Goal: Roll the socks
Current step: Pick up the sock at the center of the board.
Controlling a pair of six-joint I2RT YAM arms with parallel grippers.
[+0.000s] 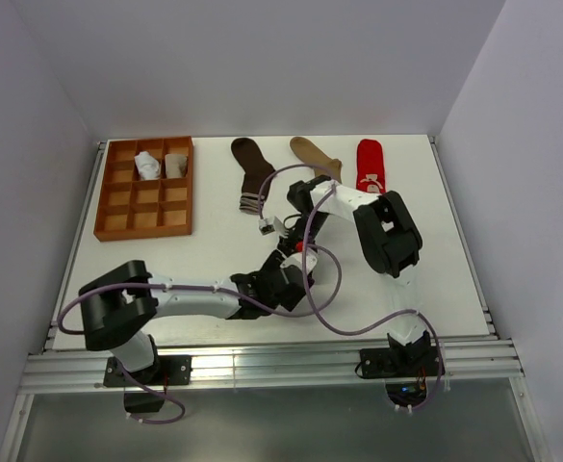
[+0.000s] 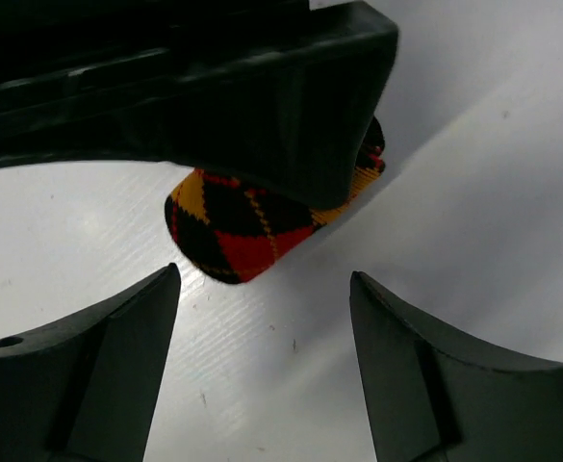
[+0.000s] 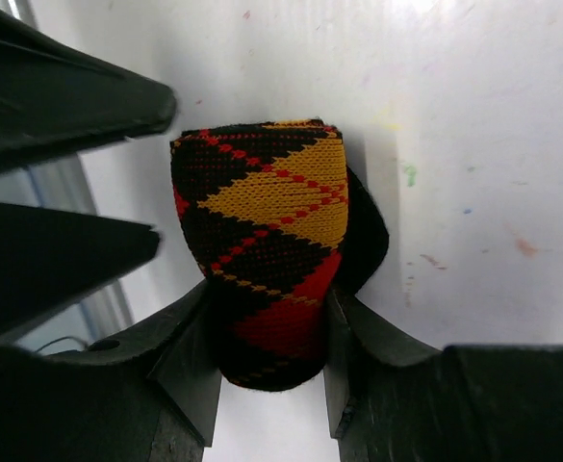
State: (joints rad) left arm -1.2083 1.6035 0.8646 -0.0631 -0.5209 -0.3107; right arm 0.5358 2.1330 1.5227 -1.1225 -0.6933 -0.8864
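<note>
My right gripper (image 3: 269, 295) is shut on the rolled black-orange argyle sock (image 3: 262, 241), which rests on the white table. In the top view the grippers meet at mid-table, and that sock is hard to make out there. My left gripper (image 2: 265, 279) is open and empty, just short of the argyle sock (image 2: 247, 231), which lies partly under the right gripper's body (image 2: 214, 87). The dark brown sock (image 1: 253, 173), the tan sock (image 1: 316, 155) and the red sock (image 1: 370, 166) lie flat at the back.
The orange-brown gridded tray (image 1: 117, 219) stands at the back left, with a rolled white sock (image 1: 147, 166) and a rolled beige sock (image 1: 174, 165) in its top compartments. Purple cables (image 1: 331, 318) loop over the table near the arms. White walls enclose the table on three sides.
</note>
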